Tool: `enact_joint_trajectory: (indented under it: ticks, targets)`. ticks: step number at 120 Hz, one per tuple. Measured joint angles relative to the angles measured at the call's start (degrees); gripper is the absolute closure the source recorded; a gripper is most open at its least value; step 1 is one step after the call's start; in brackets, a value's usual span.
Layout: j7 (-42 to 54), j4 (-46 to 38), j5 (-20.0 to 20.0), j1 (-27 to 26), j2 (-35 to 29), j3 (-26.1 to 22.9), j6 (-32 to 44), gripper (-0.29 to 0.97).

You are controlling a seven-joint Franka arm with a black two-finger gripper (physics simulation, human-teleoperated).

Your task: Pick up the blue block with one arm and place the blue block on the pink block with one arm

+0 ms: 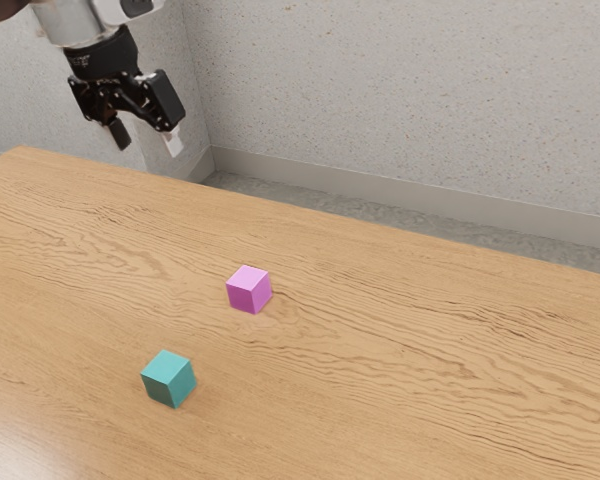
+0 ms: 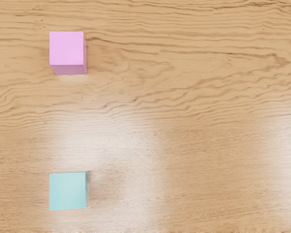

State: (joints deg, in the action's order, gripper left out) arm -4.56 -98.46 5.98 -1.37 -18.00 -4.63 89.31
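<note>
- Gripper (image 1: 145,137) is high above table (image 1: 430,380), fingers apart, holding nothing.
- Blue block (image 1: 168,378) (looks teal) sits on the wood, well apart from pink block (image 1: 249,289).
- Step, I judge: approach. Centre over blue block, square fingers w/ its flat sides, descend straight.

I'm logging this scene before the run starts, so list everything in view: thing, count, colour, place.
blue block: one, teal-blue, on the table, nearest the exterior camera, apart from the pink block
pink block: one, pink, on the table near its middle, nothing on top of it
table: one, light wood grain, under both blocks
wall: one, speckled grey, behind the table
hand: one, black, raised above the table at the exterior view's upper left, open, holding nothing
</note>
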Motion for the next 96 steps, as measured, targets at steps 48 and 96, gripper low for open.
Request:
enact_joint_trajectory:
  ticks: [48,96]
  targets:
    - [-1.6,-1.9,0.9,0.0,0.0,6.0,0.4,0.00]
    - [0.1,-28.3,3.5,-3.5,4.3,5.9,17.2,0.00]
